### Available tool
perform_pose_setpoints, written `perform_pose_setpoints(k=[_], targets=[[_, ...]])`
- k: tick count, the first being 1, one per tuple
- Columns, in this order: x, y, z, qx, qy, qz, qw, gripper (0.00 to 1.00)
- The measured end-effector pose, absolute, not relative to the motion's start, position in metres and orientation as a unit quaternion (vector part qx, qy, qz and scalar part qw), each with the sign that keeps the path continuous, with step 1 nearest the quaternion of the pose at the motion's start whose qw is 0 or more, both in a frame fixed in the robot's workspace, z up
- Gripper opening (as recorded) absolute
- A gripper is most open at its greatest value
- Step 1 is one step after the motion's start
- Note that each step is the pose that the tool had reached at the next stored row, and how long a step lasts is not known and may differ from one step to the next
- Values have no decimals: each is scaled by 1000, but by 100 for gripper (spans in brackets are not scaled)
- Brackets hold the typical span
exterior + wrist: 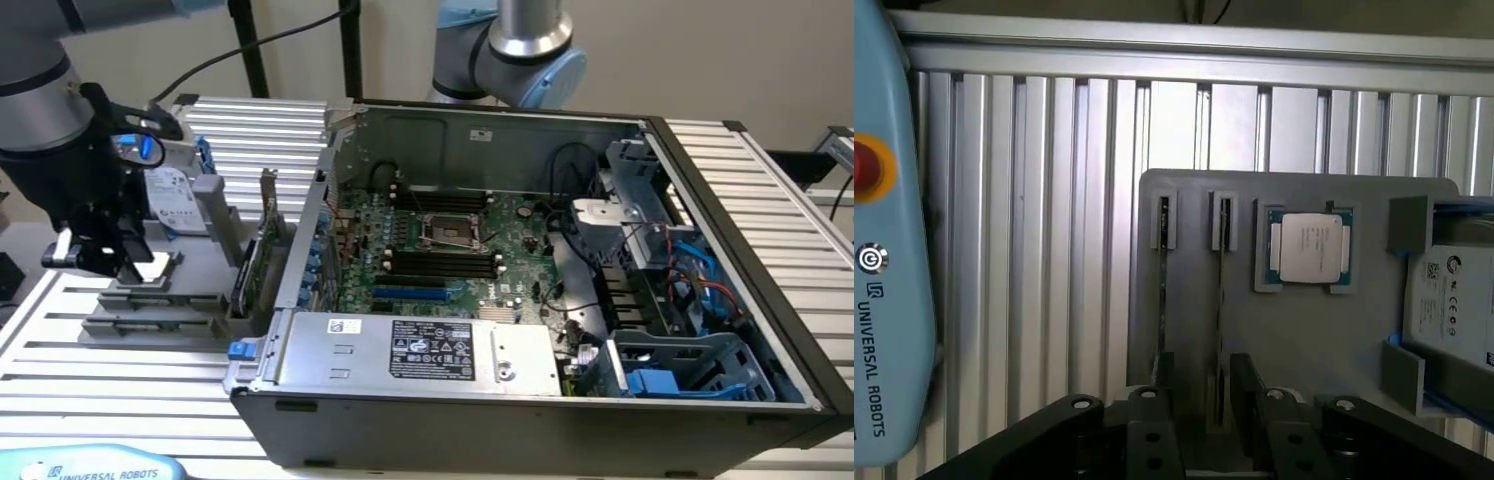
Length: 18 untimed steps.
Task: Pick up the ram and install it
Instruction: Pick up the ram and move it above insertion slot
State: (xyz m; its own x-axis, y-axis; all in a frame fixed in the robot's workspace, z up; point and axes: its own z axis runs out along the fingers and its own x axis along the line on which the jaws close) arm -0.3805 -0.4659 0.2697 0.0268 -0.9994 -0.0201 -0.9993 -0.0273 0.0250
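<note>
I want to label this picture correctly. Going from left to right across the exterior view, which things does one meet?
Pincer → upright green card → processor socket → blue drive cage.

Grey tray (1304, 340), ribbed silver table (1034, 250), green motherboard (514, 225) — and a black claw (1202, 388).

The exterior view looks obliquely down over the computer case (534, 250). The wrist view faces down, seemingly straight, close past the end effector (1204, 380); both share the grey tray (147, 322) (1304, 340).
</note>
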Motion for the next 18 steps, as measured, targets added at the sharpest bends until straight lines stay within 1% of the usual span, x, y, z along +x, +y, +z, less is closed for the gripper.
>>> perform_pose_setpoints(k=[18], targets=[[-378, -483, 237, 719, -694, -16, 2, 36]])
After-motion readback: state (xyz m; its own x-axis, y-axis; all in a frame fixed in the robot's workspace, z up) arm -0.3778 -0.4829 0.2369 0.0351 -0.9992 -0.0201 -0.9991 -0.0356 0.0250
